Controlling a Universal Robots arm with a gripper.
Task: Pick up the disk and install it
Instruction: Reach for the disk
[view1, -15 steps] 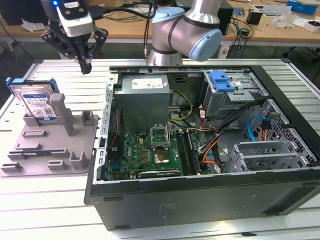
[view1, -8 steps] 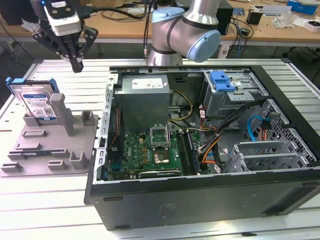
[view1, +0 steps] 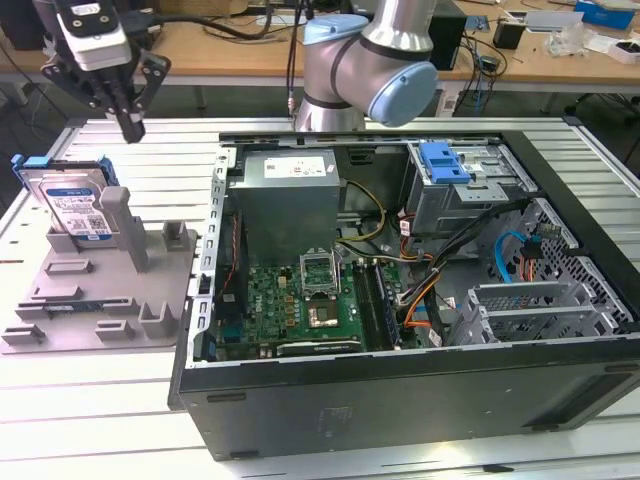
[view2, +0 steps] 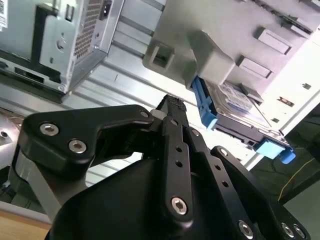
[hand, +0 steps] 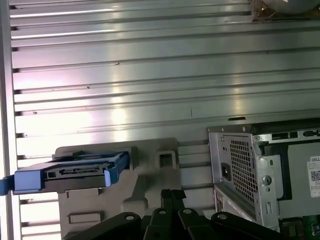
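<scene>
The robot arm's end effector (view1: 131, 128) hung above the slatted metal bench (view1: 100, 420) with its black fingers (hand: 166, 195) drawn together, gripping nothing. It was near the disk (view1: 75, 200) but clear of it, a little higher and toward the exterior view's right. The disk stood on edge, tilted back, in a grey plastic holder (view1: 110, 290) on the bench, its blue-and-white label facing out and blue rails along its sides. In both wrist views the end effector (view2: 172, 105) pointed toward the holder (hand: 150, 175), with the disk (hand: 75, 172) sitting untouched in its slot. To the exterior view's right of the holder lay an open computer case (view1: 400, 400). Inside it were a grey power-supply box (view1: 290, 190), a green circuit board (view1: 300, 305) and a metal drive cage topped by a blue latch (view1: 445, 160).
</scene>
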